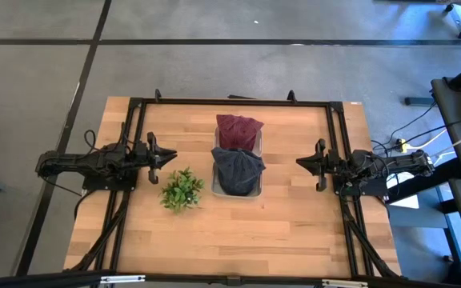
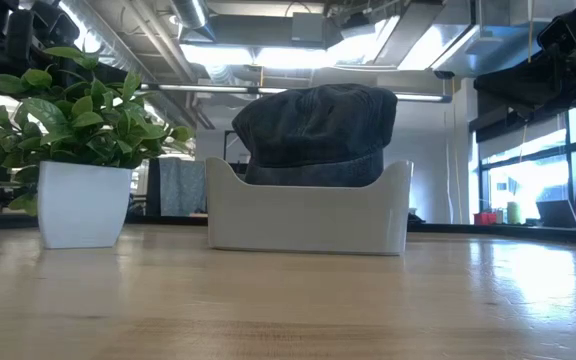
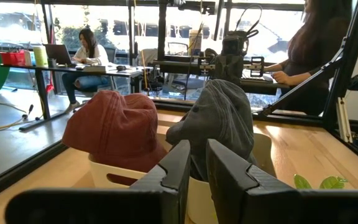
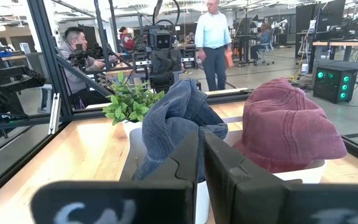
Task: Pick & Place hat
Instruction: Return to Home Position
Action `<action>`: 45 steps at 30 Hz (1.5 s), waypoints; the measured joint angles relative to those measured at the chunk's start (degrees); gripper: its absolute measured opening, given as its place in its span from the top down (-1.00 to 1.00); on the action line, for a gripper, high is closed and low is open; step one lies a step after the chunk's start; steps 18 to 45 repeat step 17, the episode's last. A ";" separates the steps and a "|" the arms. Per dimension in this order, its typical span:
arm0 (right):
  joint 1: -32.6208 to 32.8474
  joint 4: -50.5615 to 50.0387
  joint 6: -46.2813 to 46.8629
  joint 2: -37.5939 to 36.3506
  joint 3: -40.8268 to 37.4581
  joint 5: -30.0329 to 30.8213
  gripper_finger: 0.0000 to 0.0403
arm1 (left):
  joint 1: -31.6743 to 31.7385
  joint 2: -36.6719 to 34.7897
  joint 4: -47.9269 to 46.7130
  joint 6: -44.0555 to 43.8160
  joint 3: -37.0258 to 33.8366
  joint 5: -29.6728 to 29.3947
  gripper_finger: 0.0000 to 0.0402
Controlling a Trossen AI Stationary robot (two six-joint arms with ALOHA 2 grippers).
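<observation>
A white bin [image 1: 256, 144] stands in the table's middle and holds two hats. The dark grey-blue hat [image 1: 237, 171] sits in the bin's near half, the dark red hat [image 1: 238, 130] in its far half; both stick up over the rim. The low view shows the grey hat [image 2: 314, 135] above the bin's wall [image 2: 308, 215]. My left gripper [image 1: 171, 156] hovers left of the bin, fingers nearly together, pointing at it. My right gripper [image 1: 301, 162] hovers right of the bin, likewise shut. In the wrist views the hats show beyond each gripper's fingers: grey hat [image 3: 224, 118], red hat [image 4: 288, 124].
A small green plant in a white pot [image 1: 182, 190] stands just left of the bin's near end, close to my left gripper. A black frame [image 1: 230, 102] runs around the work area. People sit and stand in the room beyond the table.
</observation>
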 joint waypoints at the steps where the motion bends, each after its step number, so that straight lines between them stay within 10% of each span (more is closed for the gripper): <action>1: 0.00 0.02 0.00 -0.02 0.00 0.00 0.87 | -0.01 0.00 0.00 0.00 0.00 0.01 0.75; 45: 0.00 0.00 -0.01 -0.01 0.01 0.00 0.87 | -0.02 0.00 0.00 -0.01 0.00 0.01 0.76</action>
